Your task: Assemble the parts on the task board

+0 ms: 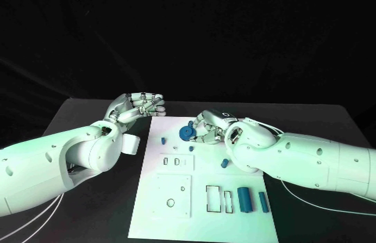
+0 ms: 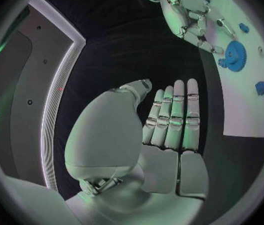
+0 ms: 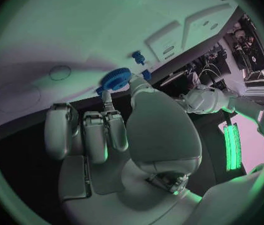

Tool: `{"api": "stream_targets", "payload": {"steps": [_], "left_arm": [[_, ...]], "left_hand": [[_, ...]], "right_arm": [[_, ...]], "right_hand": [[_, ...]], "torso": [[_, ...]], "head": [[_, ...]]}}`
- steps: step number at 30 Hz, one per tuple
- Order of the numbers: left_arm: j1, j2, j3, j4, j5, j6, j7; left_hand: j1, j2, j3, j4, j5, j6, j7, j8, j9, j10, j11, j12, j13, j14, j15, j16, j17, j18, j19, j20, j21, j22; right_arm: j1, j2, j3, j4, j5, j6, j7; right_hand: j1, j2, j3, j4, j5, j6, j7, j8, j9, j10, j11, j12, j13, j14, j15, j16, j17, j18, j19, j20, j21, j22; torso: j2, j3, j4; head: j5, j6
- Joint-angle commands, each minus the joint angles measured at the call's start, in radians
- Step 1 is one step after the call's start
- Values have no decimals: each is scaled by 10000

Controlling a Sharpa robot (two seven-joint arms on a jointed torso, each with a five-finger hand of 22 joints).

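The right hand [image 1: 208,128] holds a blue gear [image 1: 186,132] at its fingertips over the far end of the white board [image 1: 176,199], seemingly to seat it among the small blue pieces standing there. The left hand [image 1: 139,106] hangs just off the board's far left corner, fingers straight and grasping nothing, probably parked out of the way. Two blue bars [image 1: 252,199] lie near the board's front right, not yet fitted.
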Motion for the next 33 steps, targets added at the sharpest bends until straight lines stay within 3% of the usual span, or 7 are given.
{"api": "stream_targets", "payload": {"steps": [1, 6, 10, 14, 16, 23, 33], "left_arm": [[12, 11, 8, -11, 20, 160, 65], [10, 12, 7, -64, 20, 162, 69], [8, 22, 6, -111, 20, 170, 72], [6, 55, 5, -149, 20, 189, 76], [4, 79, 4, -165, 20, 205, 76], [-1, 148, -1, -240, 20, 250, 73], [-3, 181, -3, -308, 20, 267, 69]], "left_hand": [[-76, -17, -5, -51, -59, -30, -5, -53, 11, 35, 66, -36, 16, -1, 79, -33, 8, 113, -64, 33, 21, -9], [-76, -17, -5, -51, -59, -30, -5, -53, 11, 35, 66, -36, 16, -1, 79, -33, 8, 113, -64, 33, 21, -9], [-76, -16, -1, -60, -59, -31, -6, -55, 12, 37, 66, -43, 16, 0, 79, -39, 12, 113, -66, 33, 23, -10], [-76, -16, -1, -60, -59, -31, -6, -55, 12, 37, 66, -43, 16, 0, 79, -39, 12, 113, -66, 33, 23, -10], [-76, -16, -1, -60, -59, -31, -6, -55, 12, 37, 66, -43, 16, 0, 79, -39, 12, 113, -66, 33, 23, -10], [-76, -16, -1, -60, -59, -31, -6, -55, 12, 37, 66, -43, 16, 0, 79, -39, 12, 113, -66, 33, 23, -10], [-76, -16, -1, -60, -59, -31, -6, -55, 12, 37, 66, -43, 16, 0, 79, -39, 12, 113, -66, 33, 23, -10]], "right_arm": [[38, -445, 9, 443, 3, -781, 294], [259, -1504, 35, 1190, 789, -1331, 989], [452, -2445, 44, 1526, 1616, -1178, 1755], [543, -3129, 45, 1401, 2317, -540, 2499], [563, -3383, 44, 1264, 2558, -261, 2801], [518, -3987, 36, 752, 2895, 449, 3382], [277, -4085, 25, 287, 2861, 910, 3482]], "right_hand": [[-23, 31, -11, -31, -7, 81, -23, 29, 12, 441, -43, 32, 1704, 848, -7, 46, 1724, -100, 55, -12, 67, 661], [310, 21, 145, -57, -6, 141, -42, -5, 25, 417, -69, -9, 1664, 827, -32, 25, 1624, -77, -8, -42, -25, 593], [846, -103, 312, -134, -18, 191, -42, -62, 30, 375, -71, -70, 1610, 806, -39, 1, 1536, -54, -84, -57, -127, 529], [1206, -250, 372, -178, -22, 178, -19, -130, 24, 318, -55, -147, 1540, 794, -29, -14, 1486, -32, -157, -50, -225, 465], [1438, -347, 438, -200, 495, 140, 4, -185, 15, 270, -39, -201, 1493, 786, -19, -23, 1459, -14, -217, -45, -304, 409], [1652, -543, 395, -217, 425, 38, 40, -286, -4, 209, -4, -273, 1427, 783, 12, -27, 1459, 0, -266, -18, -375, 369], [1726, -596, 359, -194, 535, 88, 37, -275, 13, 194, -4, -288, 1413, 782, 17, -29, 1456, 5, -279, -9, -400, 360]], "torso": [[-22, 15, -24], [-40, 38, -74], [-94, 68, -174], [-132, 111, -265], [-140, 137, -285], [-148, 217, -285], [-144, 181, -274]], "head": [[3, 38], [-15, 84], [-43, 100], [-62, 112], [-69, 104], [-87, 48], [-116, 24]]}}
